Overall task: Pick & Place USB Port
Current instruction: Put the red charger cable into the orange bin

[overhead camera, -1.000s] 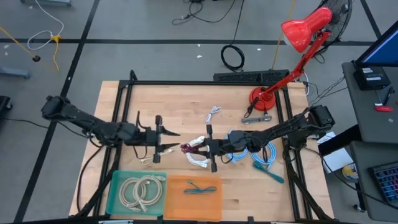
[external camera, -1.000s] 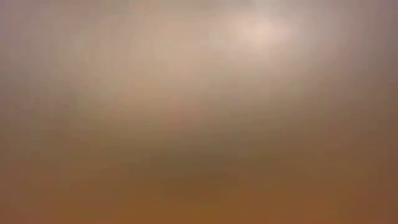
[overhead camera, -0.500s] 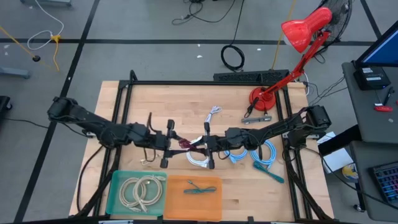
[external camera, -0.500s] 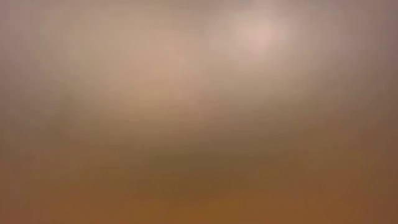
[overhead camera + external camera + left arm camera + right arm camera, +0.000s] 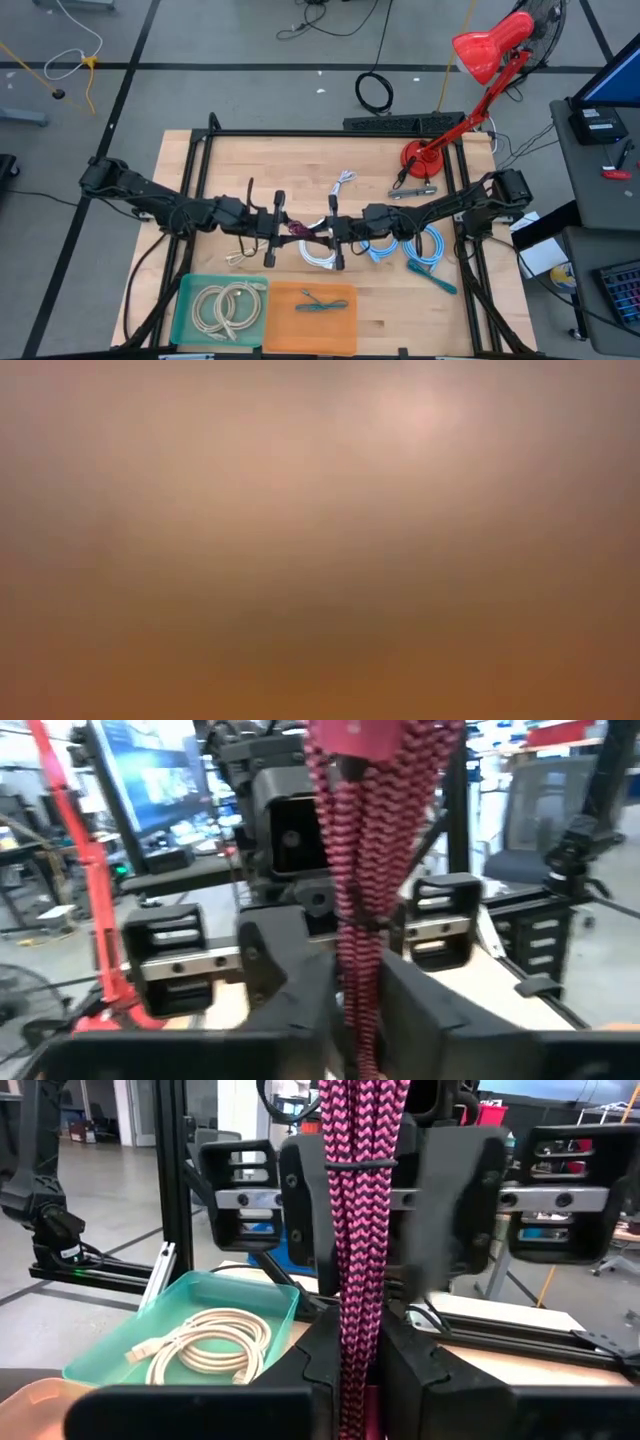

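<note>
Both pincers met mid-frame above the table (image 5: 300,170), right pincer (image 5: 331,233) and left pincer (image 5: 274,228) each pinching the pink cable (image 5: 297,230); handover underway, trays (image 5: 310,318) still awaiting it.

Two trays are counted on the desk (image 5: 200,160): one green tray (image 5: 185,310) and one orange tray (image 5: 345,325). One pink-and-black braided cable (image 5: 298,231) is seen between the two grippers. One red lamp (image 5: 478,60) and several white coiled cables (image 5: 230,307) are counted.
</note>
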Robot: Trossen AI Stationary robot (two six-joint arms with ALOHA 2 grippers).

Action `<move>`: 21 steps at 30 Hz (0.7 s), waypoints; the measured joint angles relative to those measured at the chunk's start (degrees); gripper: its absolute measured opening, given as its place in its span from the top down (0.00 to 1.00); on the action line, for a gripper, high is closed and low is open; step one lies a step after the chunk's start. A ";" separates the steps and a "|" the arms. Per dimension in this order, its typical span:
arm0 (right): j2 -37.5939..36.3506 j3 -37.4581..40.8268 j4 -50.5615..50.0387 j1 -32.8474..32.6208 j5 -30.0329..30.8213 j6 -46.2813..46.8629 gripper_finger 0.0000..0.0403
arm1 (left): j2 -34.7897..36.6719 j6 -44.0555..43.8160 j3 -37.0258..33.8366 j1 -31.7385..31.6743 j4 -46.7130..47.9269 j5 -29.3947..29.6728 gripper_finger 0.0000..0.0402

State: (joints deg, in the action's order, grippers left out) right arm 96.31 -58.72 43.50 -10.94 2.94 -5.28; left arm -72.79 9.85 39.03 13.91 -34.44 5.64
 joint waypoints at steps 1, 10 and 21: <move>0.00 0.00 -0.02 0.00 -0.05 -0.25 0.91 | 0.00 -0.07 0.00 -0.06 0.20 -0.76 0.91; -0.07 -0.09 -2.08 -1.21 0.84 -0.85 0.83 | 8.11 -4.53 0.09 0.50 16.02 4.07 0.97; -0.09 -0.02 -1.83 -1.44 -0.47 0.45 0.72 | 16.41 -11.92 1.98 1.33 36.94 10.46 0.97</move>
State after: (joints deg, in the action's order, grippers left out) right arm 96.23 -58.74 41.67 -12.37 2.46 -4.83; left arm -56.38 -2.07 41.00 15.23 2.50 16.10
